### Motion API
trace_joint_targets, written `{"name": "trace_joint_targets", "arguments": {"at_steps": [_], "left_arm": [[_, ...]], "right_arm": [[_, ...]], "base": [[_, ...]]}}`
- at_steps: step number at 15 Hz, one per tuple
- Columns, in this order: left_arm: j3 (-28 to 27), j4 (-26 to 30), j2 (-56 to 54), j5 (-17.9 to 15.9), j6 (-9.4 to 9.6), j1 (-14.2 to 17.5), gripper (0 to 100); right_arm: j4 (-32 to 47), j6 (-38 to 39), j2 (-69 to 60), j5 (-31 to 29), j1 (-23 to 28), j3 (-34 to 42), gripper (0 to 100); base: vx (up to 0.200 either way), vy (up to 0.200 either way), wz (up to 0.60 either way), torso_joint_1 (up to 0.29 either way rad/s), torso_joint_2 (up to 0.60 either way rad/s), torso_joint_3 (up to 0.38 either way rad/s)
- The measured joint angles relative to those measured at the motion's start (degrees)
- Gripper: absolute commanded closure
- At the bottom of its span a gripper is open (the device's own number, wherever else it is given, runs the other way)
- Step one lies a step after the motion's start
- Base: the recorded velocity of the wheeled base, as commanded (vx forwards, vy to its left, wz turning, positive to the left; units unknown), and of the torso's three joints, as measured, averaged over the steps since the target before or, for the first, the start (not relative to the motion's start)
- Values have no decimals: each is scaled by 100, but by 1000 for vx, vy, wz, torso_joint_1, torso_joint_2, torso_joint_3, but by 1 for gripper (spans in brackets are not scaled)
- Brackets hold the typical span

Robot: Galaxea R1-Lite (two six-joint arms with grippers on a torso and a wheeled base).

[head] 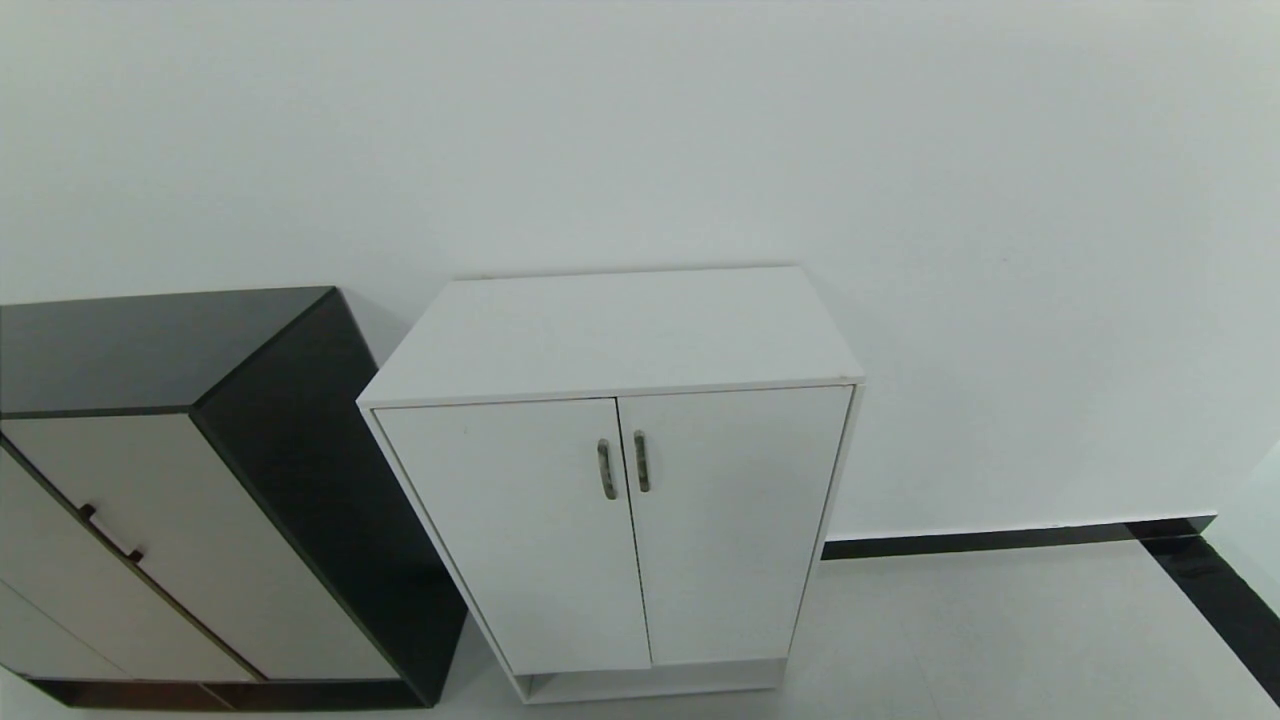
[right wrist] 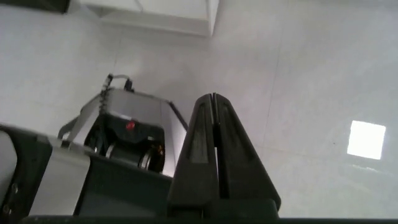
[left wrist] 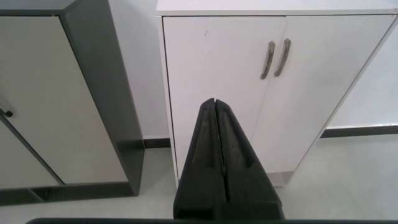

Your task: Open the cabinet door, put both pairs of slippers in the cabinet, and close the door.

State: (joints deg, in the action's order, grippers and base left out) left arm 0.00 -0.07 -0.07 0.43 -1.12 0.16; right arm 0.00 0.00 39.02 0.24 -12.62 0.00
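Note:
A white two-door cabinet [head: 610,470] stands against the wall, both doors closed, with two grey vertical handles [head: 622,466] side by side at the centre seam. In the left wrist view the same cabinet [left wrist: 249,81] faces my left gripper [left wrist: 214,102], which is shut with nothing in it and hangs some way in front of the left door, below the handles [left wrist: 275,58]. My right gripper [right wrist: 213,98] is shut and empty, pointing down at the pale tiled floor [right wrist: 298,74].
A black cabinet with pale doors [head: 190,500] stands close to the left of the white one. Open floor [head: 1000,640] lies to the right, edged by a black skirting strip [head: 1000,541]. A bottom corner of the white cabinet [right wrist: 161,12] shows in the right wrist view.

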Motion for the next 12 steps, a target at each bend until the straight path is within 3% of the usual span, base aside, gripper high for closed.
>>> {"name": "trace_joint_targets", "arguments": {"at_steps": [6, 12], "left_arm": [[0, 0, 0, 0, 1, 2, 100], [0, 0, 0, -5, 6, 0, 100]], "right_arm": [[5, 7, -1736, -2, 597, 0, 100], [2, 10, -3005, -24, 730, 0, 100]], "base": [[0, 0, 0, 0, 0, 0], [0, 0, 0, 0, 0, 0]]}}
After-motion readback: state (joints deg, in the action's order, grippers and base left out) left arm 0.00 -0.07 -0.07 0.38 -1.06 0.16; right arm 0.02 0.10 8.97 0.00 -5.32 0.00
